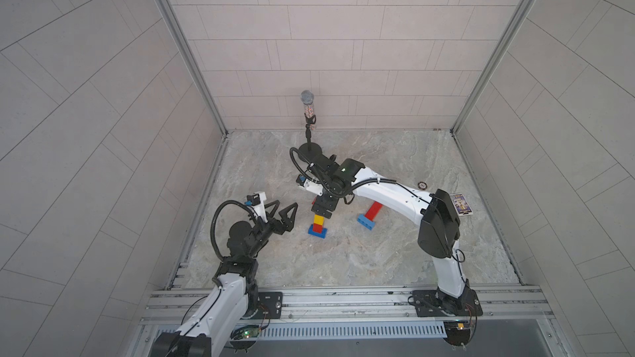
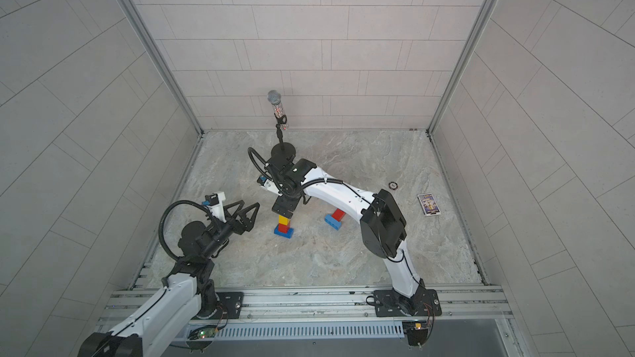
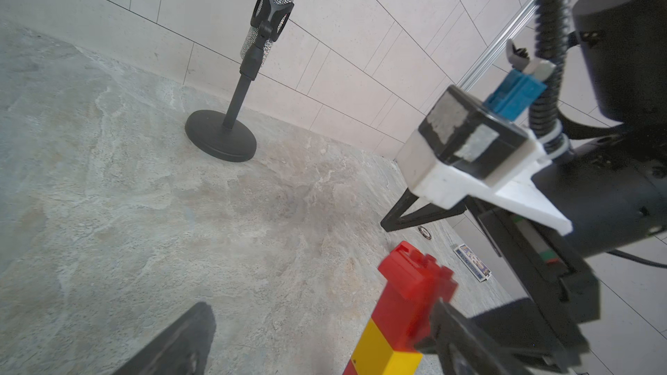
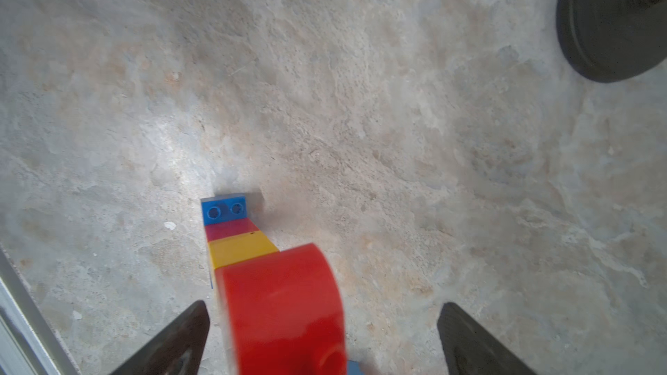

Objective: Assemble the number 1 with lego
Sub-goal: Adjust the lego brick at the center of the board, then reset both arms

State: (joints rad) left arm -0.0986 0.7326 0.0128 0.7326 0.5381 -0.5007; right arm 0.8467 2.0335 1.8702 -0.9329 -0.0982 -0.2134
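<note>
Two lego builds show in both top views. One is an upright tower (image 1: 318, 225) standing mid-table, with a dark blue foot, then red, yellow, red. The other is a second stack (image 1: 367, 218) of red on light blue, near the tower and half hidden under the right arm (image 1: 385, 190), so I can't tell if it's lying flat. There's loads of bare table (image 1: 343, 262) toward the front rail, and the walls are well apart from both builds. The right gripper (image 1: 323, 212) hangs straight over the tower and covers its top. The left gripper (image 1: 287, 203) sits near the tower, jaws spread wide, nothing in them. A card box (image 2: 429, 205) lies near the right edge.

Left wrist view: the tower's foot is cut off, and a microphone stand (image 3: 220, 135) is by the back wall.

Right wrist view: the jaws are wide apart either side of the tower's blurry red top. Neither finger (image 4: 191, 330) is visibly pressing it, so the gripper's holding nothing.
</note>
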